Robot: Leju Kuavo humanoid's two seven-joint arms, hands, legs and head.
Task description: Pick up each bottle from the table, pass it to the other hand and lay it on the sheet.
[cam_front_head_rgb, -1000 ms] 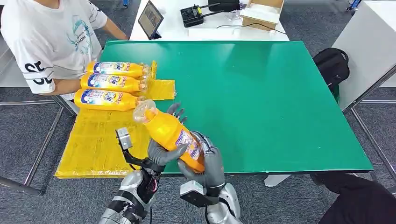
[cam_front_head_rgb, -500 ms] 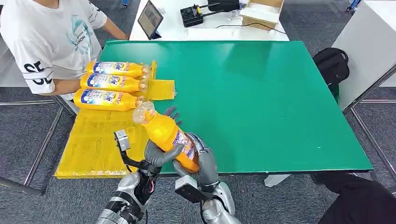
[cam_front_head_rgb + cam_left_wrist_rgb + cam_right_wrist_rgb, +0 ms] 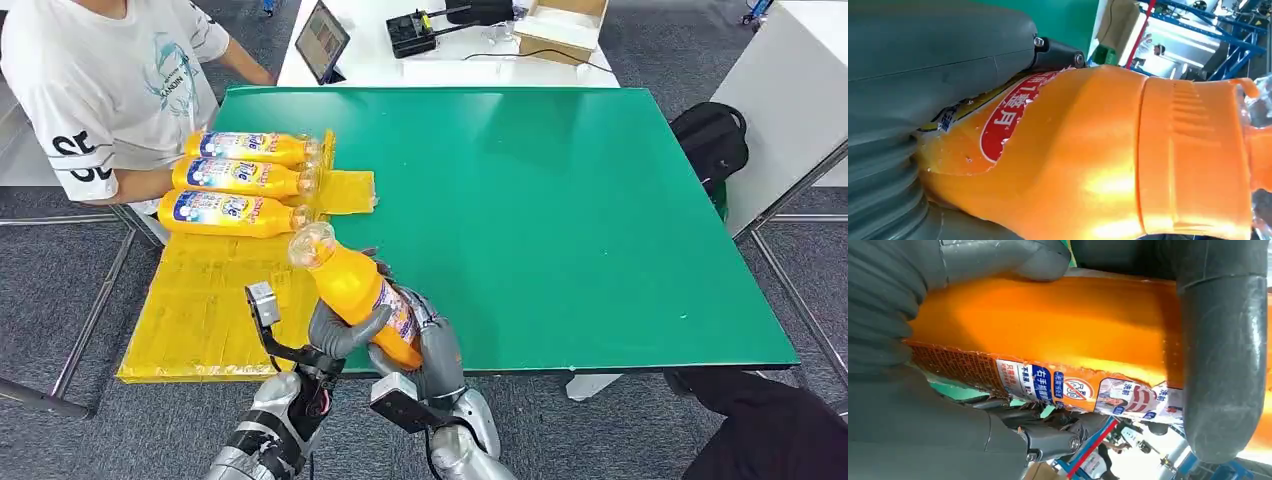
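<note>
Both hands are gripping one orange bottle [image 3: 360,297] over the near table edge, mid-handover. The left hand [image 3: 335,330] is wrapping the middle of the bottle; the right hand [image 3: 432,345] is clamping the base end. The bottle is tilting, clear cap pointing far-left toward the yellow sheet [image 3: 200,300]. Three bottles [image 3: 235,180] are already lying at the sheet's far end, beside a person [image 3: 100,90]. Risk, as I judge it: if the right hand lets go before the left grip is firm (plastic looks slick), the bottle could be slipping off the green table [image 3: 560,200] edge.
</note>
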